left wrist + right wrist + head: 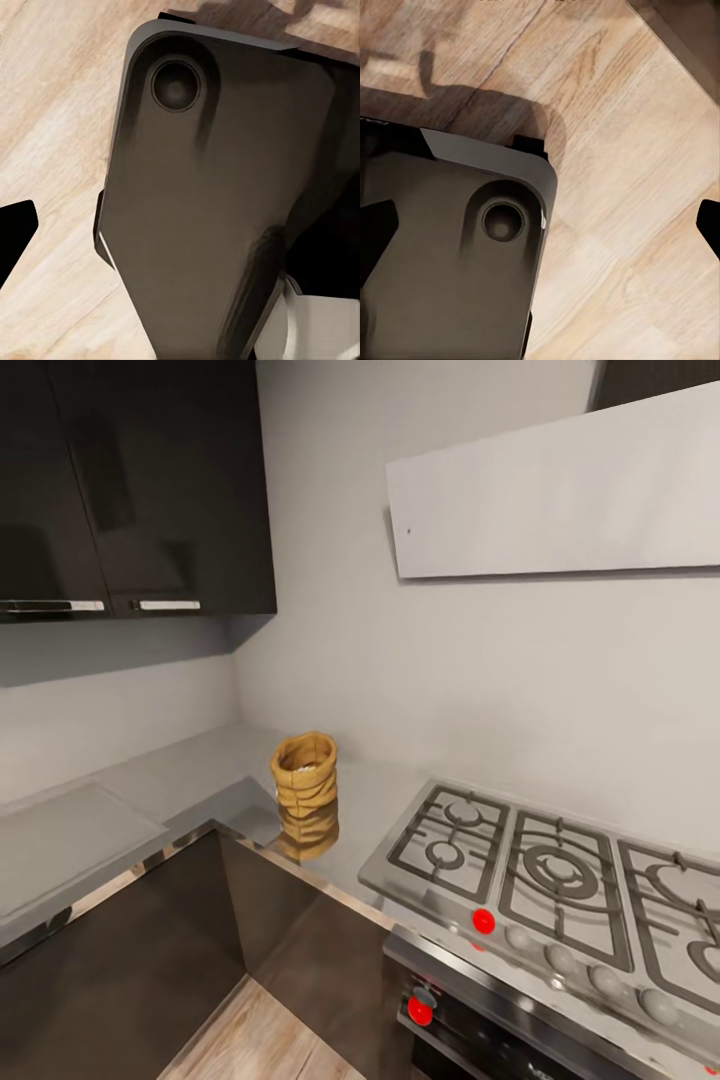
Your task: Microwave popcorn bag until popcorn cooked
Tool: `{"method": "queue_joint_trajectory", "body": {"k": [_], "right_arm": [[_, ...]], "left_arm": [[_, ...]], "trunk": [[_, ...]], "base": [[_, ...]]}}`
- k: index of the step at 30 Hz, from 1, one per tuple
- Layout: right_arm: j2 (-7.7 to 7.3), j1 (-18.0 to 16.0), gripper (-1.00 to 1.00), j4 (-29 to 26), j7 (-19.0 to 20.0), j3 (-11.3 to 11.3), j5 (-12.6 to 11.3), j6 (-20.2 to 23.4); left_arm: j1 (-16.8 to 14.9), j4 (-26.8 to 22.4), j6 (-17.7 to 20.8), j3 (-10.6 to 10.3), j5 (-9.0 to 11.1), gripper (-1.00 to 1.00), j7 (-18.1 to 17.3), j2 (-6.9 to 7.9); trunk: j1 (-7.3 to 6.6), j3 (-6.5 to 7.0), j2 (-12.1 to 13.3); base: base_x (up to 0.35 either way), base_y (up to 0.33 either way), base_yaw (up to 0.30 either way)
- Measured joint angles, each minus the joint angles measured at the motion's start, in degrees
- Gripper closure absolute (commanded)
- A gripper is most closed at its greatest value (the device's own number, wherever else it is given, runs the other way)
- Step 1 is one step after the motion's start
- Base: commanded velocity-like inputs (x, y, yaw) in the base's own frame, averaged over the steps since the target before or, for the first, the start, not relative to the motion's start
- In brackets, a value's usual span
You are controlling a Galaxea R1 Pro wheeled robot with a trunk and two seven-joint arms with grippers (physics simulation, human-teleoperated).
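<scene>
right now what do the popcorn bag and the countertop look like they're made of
The bag looks like coarse tan burlap, matte, with wrinkled sides and a rolled rim. The countertop looks like smooth grey metal or polished stone, which one is unclear; it is glossy enough to mirror the bag just below it.

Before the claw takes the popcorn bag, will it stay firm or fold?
The popcorn bag looks like soft wrinkled sacking, so it will probably crumple under a squeeze. Standing upright with an open mouth, it might tip and spill the popcorn.
</scene>
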Motion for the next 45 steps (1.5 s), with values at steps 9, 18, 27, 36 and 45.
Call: {"method": "queue_joint_trajectory", "body": {"k": [9, 18, 27, 36, 45], "right_arm": [[0.01, 0.0, -1.00, 0.0, -0.1, 0.0, 0.1, 0.6], [-0.08, 0.0, -1.00, 0.0, 0.0, 0.0, 0.2, 0.0], [-0.05, 0.0, -1.00, 0.0, 0.0, 0.0, 0.2, 0.0], [-0.13, 0.0, -1.00, 0.0, 0.4, 0.0, 0.4, 0.1], [0.44, -0.7, -1.00, -1.5, 1.5, 0.4, 1.1, 0.8]], "left_arm": [[0.0, 0.1, 0.1, 0.0, 0.0, -1.00, 0.0, -0.08], [0.0, 0.1, 0.1, 0.0, 0.0, -1.00, 0.0, -0.08], [0.0, 0.1, 0.1, 0.0, 0.0, -1.00, 0.0, -0.08], [0.0, 0.1, 0.1, 0.0, 0.0, -1.00, 0.0, -0.08], [0.0, 0.1, 0.2, -0.2, -0.1, -1.00, -0.1, -0.08]], "trunk": [[-1.98, 1.62, 3.6], [-3.96, 3.24, 7.2], [-5.93, 4.86, 10.8], [-7.91, 6.48, 14.5], [-7.92, 6.49, 14.5]], "base": [[0.000, 0.000, 0.000], [0.000, 0.000, 0.000], [0.000, 0.000, 0.000], [0.000, 0.000, 0.000], [0.000, 0.000, 0.000]]}}
